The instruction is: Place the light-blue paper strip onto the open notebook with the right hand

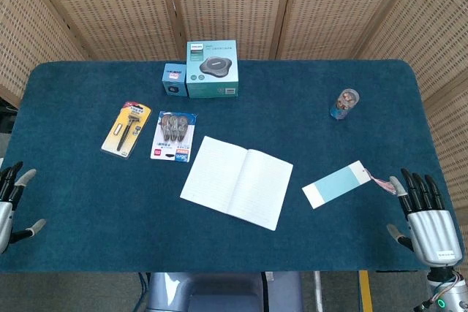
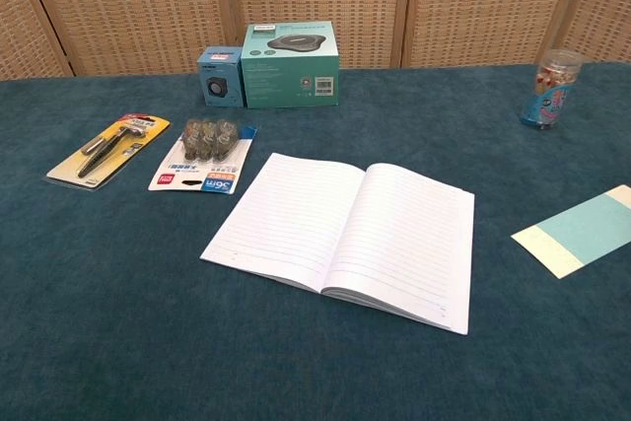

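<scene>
The light-blue paper strip (image 1: 335, 184) is lying flat on the blue worktop (image 1: 73, 195), just to the right of the open notebook (image 1: 237, 181) and not touching it. The right robot hand (image 1: 423, 213) is resting near the strip's right end, released, with fingers apart and grasping nothing. The left robot hand (image 1: 11, 199) is sitting at the far left edge, also released. Behind the notebook, a razor pack (image 1: 126, 130), a correction-tape pack (image 1: 175, 135) and a teal box (image 1: 212, 69) are lying.
</scene>
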`<state>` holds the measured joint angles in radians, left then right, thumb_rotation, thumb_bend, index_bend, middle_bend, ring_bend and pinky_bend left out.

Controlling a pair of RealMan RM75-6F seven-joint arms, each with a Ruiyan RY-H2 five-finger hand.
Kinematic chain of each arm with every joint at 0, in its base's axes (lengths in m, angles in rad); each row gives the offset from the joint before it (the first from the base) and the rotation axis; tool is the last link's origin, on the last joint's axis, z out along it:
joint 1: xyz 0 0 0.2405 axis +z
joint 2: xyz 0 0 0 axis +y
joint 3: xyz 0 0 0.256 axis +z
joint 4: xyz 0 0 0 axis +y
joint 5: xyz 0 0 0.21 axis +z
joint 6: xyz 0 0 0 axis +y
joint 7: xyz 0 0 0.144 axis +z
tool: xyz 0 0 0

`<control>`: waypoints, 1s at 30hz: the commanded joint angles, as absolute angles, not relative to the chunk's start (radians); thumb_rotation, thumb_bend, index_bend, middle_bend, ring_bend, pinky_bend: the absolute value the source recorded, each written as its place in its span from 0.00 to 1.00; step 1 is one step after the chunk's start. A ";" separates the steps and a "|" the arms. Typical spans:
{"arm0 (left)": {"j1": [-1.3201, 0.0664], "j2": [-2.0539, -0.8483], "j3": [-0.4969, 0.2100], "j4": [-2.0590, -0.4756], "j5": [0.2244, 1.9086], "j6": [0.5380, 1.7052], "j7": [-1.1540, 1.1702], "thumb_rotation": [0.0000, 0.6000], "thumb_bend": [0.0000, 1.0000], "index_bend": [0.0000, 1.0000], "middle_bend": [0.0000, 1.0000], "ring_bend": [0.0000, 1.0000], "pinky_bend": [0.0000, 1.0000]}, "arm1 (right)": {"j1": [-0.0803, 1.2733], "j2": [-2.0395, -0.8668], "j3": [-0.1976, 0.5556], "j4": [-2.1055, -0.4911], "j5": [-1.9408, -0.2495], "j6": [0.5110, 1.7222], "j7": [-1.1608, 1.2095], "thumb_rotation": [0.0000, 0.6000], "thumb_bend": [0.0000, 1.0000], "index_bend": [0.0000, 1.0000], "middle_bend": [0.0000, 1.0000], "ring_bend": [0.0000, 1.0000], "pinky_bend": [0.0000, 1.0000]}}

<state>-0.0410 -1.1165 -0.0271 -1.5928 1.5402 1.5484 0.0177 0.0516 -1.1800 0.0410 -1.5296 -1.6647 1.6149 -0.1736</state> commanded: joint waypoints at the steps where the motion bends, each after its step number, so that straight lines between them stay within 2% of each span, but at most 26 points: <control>1: -0.041 -1.116 -0.027 -1.593 1.539 1.547 0.017 1.00 0.00 0.00 0.00 0.00 0.00 | 0.056 -1.178 0.044 -1.531 -1.653 1.603 -0.167 1.00 0.00 0.00 0.00 0.00 0.00; 12: -0.044 -1.110 -0.026 -1.594 1.540 1.543 0.007 1.00 0.00 0.00 0.00 0.00 0.00 | 0.091 -1.149 0.023 -1.544 -1.634 1.497 -0.134 1.00 0.00 0.00 0.00 0.00 0.00; 15: -0.042 -1.104 -0.028 -1.594 1.537 1.546 -0.008 1.00 0.00 0.00 0.00 0.00 0.00 | 0.151 -1.128 0.011 -1.535 -1.646 1.393 -0.044 1.00 0.00 0.00 0.00 0.00 0.00; 16: -0.042 -1.102 -0.028 -1.596 1.538 1.546 -0.013 1.00 0.00 0.00 0.00 0.00 0.00 | 0.203 -1.116 0.009 -1.509 -1.662 1.319 0.004 1.00 0.00 0.01 0.00 0.00 0.00; 18: -0.043 -1.100 -0.028 -1.597 1.539 1.546 -0.014 1.00 0.00 0.00 0.00 0.00 0.00 | 0.253 -1.109 0.007 -1.472 -1.689 1.266 0.059 1.00 0.00 0.02 0.00 0.00 0.00; 26: -0.056 -1.102 -0.034 -1.605 1.514 1.514 0.008 1.00 0.00 0.00 0.00 0.00 0.00 | 0.413 -1.168 0.010 -1.261 -1.786 1.184 0.244 1.00 0.00 0.10 0.00 0.00 0.00; 27: -0.057 -1.102 -0.036 -1.606 1.510 1.510 0.010 1.00 0.00 0.00 0.00 0.00 0.00 | 0.429 -1.176 0.009 -1.241 -1.787 1.170 0.267 1.00 0.01 0.10 0.00 0.00 0.00; 28: -0.061 -1.103 -0.039 -1.607 1.502 1.503 0.013 1.00 0.00 0.00 0.00 0.00 0.00 | 0.457 -1.185 0.008 -1.220 -1.779 1.133 0.320 1.00 0.07 0.11 0.00 0.00 0.00; 29: -0.063 -1.103 -0.040 -1.608 1.498 1.497 0.015 1.00 0.00 0.00 0.00 0.00 0.00 | 0.477 -1.190 0.004 -1.210 -1.773 1.103 0.364 1.00 0.14 0.11 0.00 0.00 0.00; 30: -0.065 -1.103 -0.041 -1.609 1.495 1.494 0.017 1.00 0.00 0.00 0.00 0.00 0.00 | 0.493 -1.191 0.000 -1.200 -1.771 1.084 0.397 1.00 0.28 0.12 0.00 0.00 0.00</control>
